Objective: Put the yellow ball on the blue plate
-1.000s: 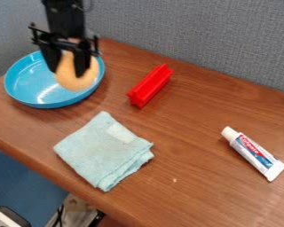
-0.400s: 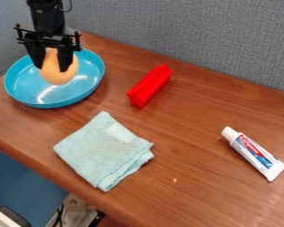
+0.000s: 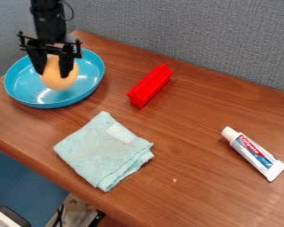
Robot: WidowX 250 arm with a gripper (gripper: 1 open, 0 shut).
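Observation:
The blue plate sits at the far left of the wooden table. Over its middle hangs the yellow ball, an orange-yellow egg shape held between the black fingers of my gripper, which comes straight down from above and is shut on it. The ball's underside is close to the plate's floor; whether it touches I cannot tell. The upper part of the ball is hidden by the gripper body.
A red block lies right of the plate. A light blue cloth lies folded near the front edge. A toothpaste tube lies at the far right. A grey wall stands behind the table.
My gripper has carried the ball left, from right of the plate's middle to over it, and then slightly lower in the last half second.

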